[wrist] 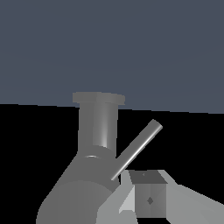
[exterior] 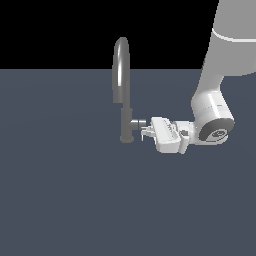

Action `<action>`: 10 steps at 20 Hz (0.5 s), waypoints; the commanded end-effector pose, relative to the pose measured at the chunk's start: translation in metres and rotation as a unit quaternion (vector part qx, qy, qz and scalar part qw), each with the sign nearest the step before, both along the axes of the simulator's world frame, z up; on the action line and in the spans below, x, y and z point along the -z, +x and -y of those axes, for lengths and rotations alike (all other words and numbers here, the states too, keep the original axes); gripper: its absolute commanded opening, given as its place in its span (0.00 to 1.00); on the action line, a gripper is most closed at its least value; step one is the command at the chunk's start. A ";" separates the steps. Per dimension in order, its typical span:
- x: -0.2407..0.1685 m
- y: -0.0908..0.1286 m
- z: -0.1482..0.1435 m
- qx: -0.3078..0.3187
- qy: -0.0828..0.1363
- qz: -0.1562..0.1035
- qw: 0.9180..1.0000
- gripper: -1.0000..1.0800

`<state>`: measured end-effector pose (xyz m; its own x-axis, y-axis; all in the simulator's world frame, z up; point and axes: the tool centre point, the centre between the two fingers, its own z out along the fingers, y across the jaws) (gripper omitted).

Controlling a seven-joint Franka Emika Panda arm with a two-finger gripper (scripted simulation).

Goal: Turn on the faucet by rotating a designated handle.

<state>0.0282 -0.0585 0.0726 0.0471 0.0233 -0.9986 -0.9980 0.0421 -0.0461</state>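
Closest to the wrist camera, we see one pad [wrist: 149, 200] of the claw [exterior: 146, 132] as a blocky grey fingertip, and right beside it the thin pin-like lever [wrist: 136, 150] slants away from the handle [exterior: 138, 122]. We cannot tell from that view whether pad and lever touch, and only one finger is plainly shown. In the exterior view the fingertips sit at the outer end of the stub, apparently a little parted; whether they grip anything we cannot tell.

We judge the claw is set here because the lever gives the longest purchase for turning: a push or pinch on the pin should rotate the stub more easily than a grip on the smooth cylinder.

The arm [exterior: 212, 107] reaches in from the exterior view's right. Its upper link drops down from above, bends at the rounded wrist joint, and the hand lies nearly level, pointing at the side of the faucet [exterior: 126, 100] at the handle's height. That sideways approach lines the fingers up with the stub's axis.

Beyond the claw, the faucet stands upright on the dark table [exterior: 60, 200], roughly mid-table and towards its far edge, its arched spout rising well above the hand. The handle sticks out of the body's side towards the arm.
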 end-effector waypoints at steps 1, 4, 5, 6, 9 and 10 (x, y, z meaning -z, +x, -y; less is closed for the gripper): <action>0.023 0.008 -0.002 0.012 -0.009 -0.010 1.000 0.00; 0.033 0.011 -0.002 0.013 -0.010 -0.015 1.000 0.00; 0.036 0.012 -0.002 0.014 -0.010 -0.016 1.000 0.00; 0.039 0.013 -0.002 0.014 -0.010 -0.018 1.000 0.00; 0.049 0.016 -0.003 0.015 -0.011 -0.022 1.000 0.00; 0.049 0.016 -0.003 0.015 -0.011 -0.022 1.000 0.00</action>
